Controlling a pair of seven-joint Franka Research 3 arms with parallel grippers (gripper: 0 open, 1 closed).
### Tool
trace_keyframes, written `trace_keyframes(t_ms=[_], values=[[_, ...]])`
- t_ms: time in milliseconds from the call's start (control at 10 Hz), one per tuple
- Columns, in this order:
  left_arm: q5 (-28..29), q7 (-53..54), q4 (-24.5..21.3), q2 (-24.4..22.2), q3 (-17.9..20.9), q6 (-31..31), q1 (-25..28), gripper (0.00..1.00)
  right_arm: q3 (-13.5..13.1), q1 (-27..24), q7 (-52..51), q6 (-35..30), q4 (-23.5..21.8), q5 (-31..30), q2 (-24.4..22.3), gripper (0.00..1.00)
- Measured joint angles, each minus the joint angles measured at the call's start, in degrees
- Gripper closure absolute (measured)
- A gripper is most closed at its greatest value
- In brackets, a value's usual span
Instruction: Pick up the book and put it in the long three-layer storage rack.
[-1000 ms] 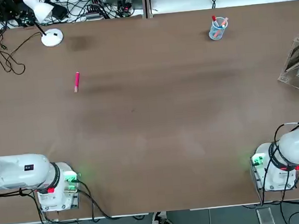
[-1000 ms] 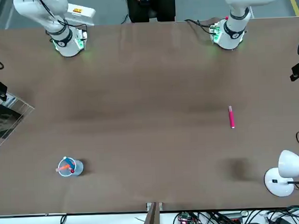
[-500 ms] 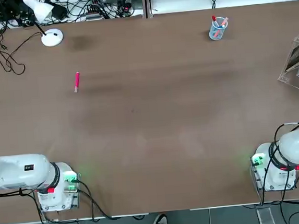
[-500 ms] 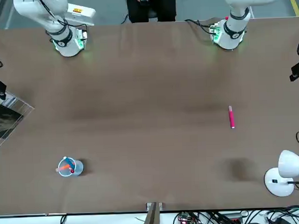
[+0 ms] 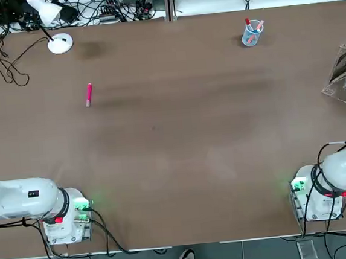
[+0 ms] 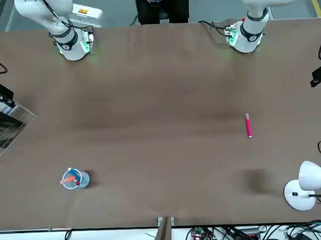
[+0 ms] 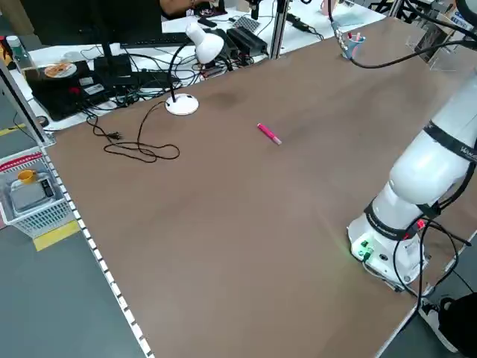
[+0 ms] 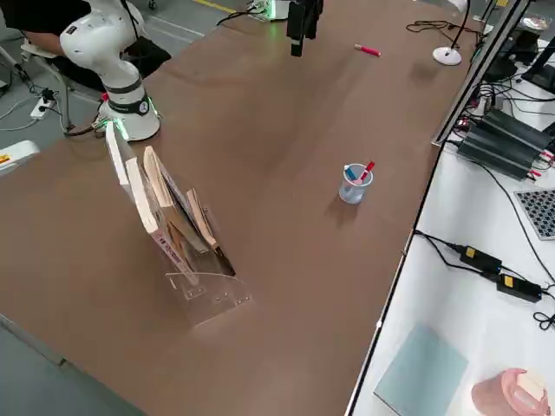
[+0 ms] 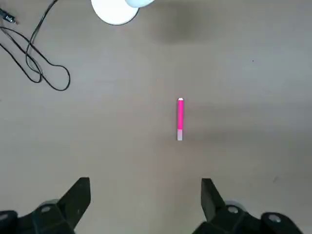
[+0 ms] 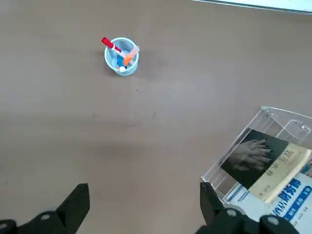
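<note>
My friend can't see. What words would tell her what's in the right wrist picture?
The book, dark with a pale hand on its cover, already sits in the clear storage rack on a brown table. The right gripper hangs open and empty above, and a small cup of pens stands farther off.

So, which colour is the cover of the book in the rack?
Dark grey-green, with a pale hand image; the book shows best in the right wrist view.
</note>
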Motion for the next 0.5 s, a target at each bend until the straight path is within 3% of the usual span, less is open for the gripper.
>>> trace_keyframes(t_ms=[500], values=[[0.00,0.00,0.04,0.00,0.00,0.00,0.00,0.00,0.01,0.02,-0.47,0.19,-0.67,0.73,-0.54,0.00]])
